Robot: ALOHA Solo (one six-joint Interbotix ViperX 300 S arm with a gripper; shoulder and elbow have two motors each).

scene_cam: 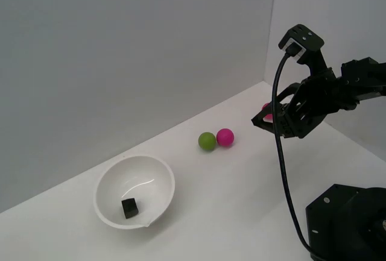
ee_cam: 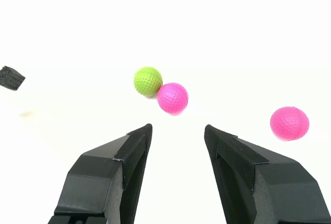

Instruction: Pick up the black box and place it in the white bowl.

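White tabletop [scene_cam: 241,182] carries the large glossy white round bowl [scene_cam: 158,176]; the tiny matte black cube [scene_cam: 129,207] sits inside it, so placement looks done. Black gripper [ee_cam: 177,131] hangs high, jaws released and empty, well apart from green ball [scene_cam: 207,141] and touching pink ball [scene_cam: 225,137]

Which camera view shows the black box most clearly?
The exterior view: the black box sits whole inside the white bowl. The wrist view shows only part of it, cut off at the picture's edge.
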